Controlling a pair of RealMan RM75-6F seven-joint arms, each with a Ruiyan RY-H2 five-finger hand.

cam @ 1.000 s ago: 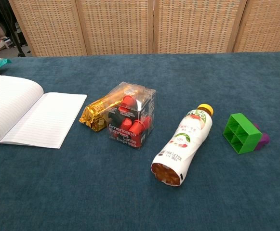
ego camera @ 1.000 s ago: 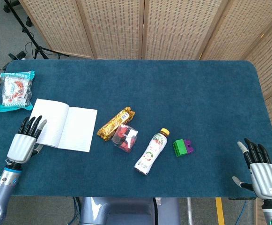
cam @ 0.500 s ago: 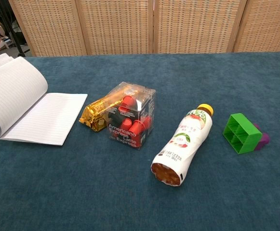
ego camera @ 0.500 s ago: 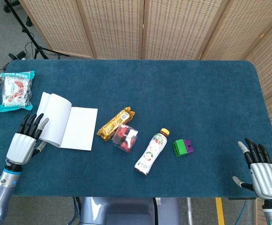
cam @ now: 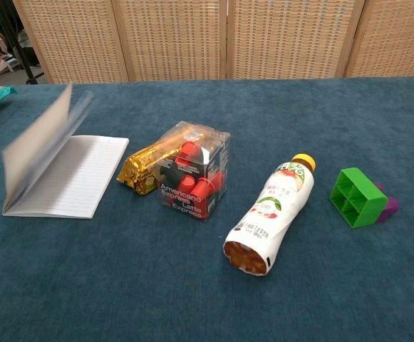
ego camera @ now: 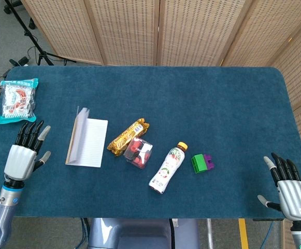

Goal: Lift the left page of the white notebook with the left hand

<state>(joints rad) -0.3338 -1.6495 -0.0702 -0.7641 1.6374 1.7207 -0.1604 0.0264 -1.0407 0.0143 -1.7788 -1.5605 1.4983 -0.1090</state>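
The white notebook (ego camera: 88, 142) lies on the blue table at the left, its lined right page flat. Its left page (ego camera: 76, 134) stands nearly upright over the spine and looks blurred in the chest view (cam: 41, 146). My left hand (ego camera: 22, 155) is at the table's front left, fingers straight and spread, holding nothing, a gap away from the notebook's left side. My right hand (ego camera: 290, 189) hovers at the front right corner, fingers apart and empty. Neither hand shows in the chest view.
A gold snack bar (ego camera: 128, 137) and a clear box of red capsules (ego camera: 138, 152) lie right of the notebook. Further right are a drink bottle on its side (ego camera: 168, 167) and a green block against a purple one (ego camera: 202, 163). A teal snack packet (ego camera: 16, 100) lies far left.
The left page has swung up from flat to nearly upright. My left hand has moved left, away from the notebook, and no longer touches the page. The right hand has not moved.
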